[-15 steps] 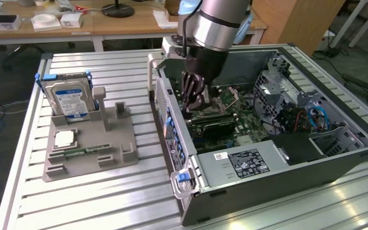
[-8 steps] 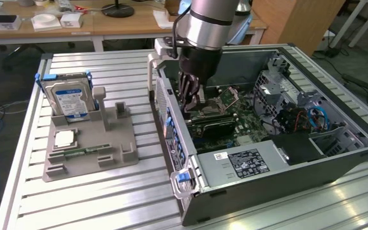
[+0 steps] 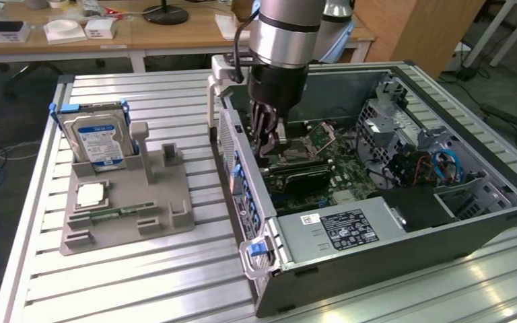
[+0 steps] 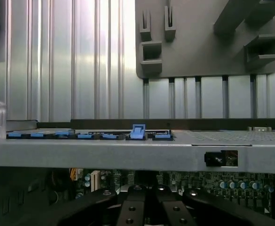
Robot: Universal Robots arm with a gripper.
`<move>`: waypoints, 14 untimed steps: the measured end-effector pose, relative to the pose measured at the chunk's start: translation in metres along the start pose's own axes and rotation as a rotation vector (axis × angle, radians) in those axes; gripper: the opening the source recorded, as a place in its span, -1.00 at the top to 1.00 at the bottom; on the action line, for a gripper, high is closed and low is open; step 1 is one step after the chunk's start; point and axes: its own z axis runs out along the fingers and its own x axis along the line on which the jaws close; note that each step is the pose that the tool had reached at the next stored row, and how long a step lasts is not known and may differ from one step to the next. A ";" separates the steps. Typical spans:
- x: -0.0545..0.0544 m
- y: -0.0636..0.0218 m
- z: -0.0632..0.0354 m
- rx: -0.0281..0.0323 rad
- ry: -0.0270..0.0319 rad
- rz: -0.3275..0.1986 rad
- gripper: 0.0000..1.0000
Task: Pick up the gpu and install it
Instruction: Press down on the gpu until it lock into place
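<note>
Fingers of mine are drawn tight together, down inside the open computer case, their tips well above the motherboard. Whether they pinch anything I cannot tell. Close beside them stands the gpu, a slim black card upright across the board (near the case's slotted wall). That wall's edge stands between me and the ribbed surface. Beyond it sits the grey holder tray, with the hard drive upright at its far end.
</note>
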 end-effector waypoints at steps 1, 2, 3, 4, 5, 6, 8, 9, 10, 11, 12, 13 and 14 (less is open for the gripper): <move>0.000 0.0012 -0.0010 0.0020 -0.0002 0.000 0.80; 0.000 0.0021 -0.0017 0.0039 -0.0005 0.000 0.80; 0.000 0.0033 -0.0022 0.0060 -0.0005 0.001 0.80; 0.001 0.0048 -0.0024 0.0084 -0.0006 0.001 0.80; 0.001 0.0066 -0.0025 0.0108 -0.0006 0.001 0.80; 0.001 0.0087 -0.0023 0.0135 -0.0007 0.002 0.80; 0.001 0.0121 -0.0020 0.0181 -0.0008 0.002 0.80; 0.001 0.0131 -0.0018 0.0200 -0.0005 0.003 0.80; 0.001 0.0136 -0.0013 0.0220 -0.0001 0.003 0.80; 0.001 0.0139 -0.0010 0.0235 0.0003 0.003 0.80; 0.001 0.0140 -0.0008 0.0250 0.0004 0.003 0.80; 0.001 0.0141 -0.0007 0.0263 0.0003 0.003 0.80; 0.001 0.0141 -0.0006 0.0271 0.0001 0.003 0.80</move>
